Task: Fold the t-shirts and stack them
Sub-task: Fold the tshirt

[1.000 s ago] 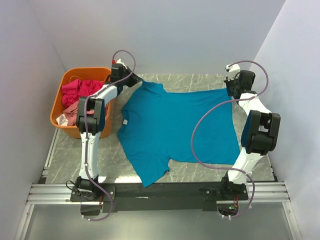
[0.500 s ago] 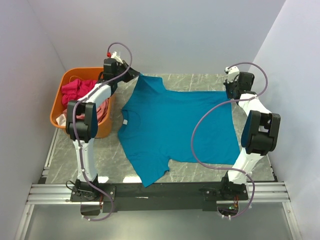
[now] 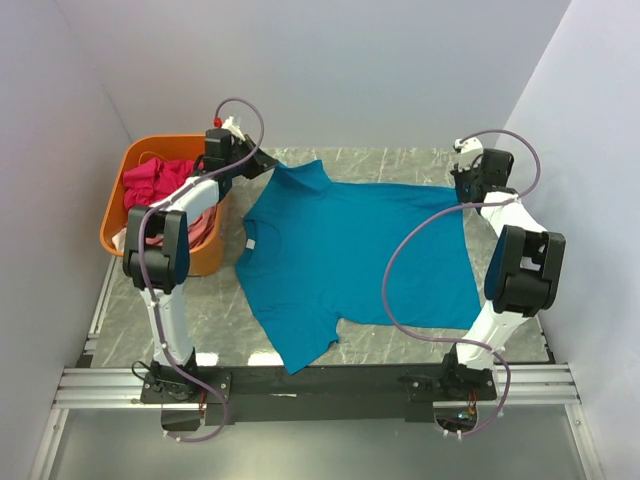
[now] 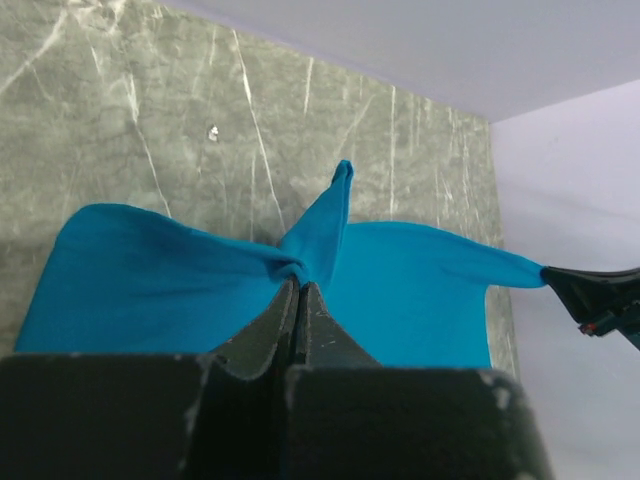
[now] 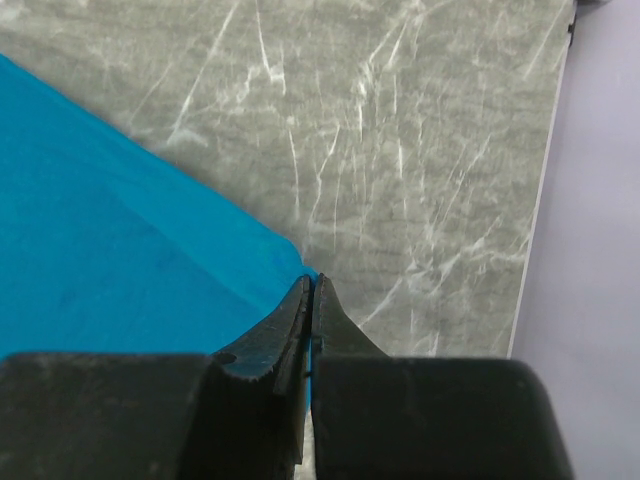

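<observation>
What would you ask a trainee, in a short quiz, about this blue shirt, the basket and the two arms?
1. True or false: the teal t-shirt is already folded.
2. Where is the magenta t-shirt? A: on the floor. B: in the orange basket. C: hanging on the wall.
3. What do the left fingers and the right fingers hold?

Key:
1. False. It lies spread out on the table.
2. B.
3. Both are shut on the teal t-shirt, at its far edge.
</observation>
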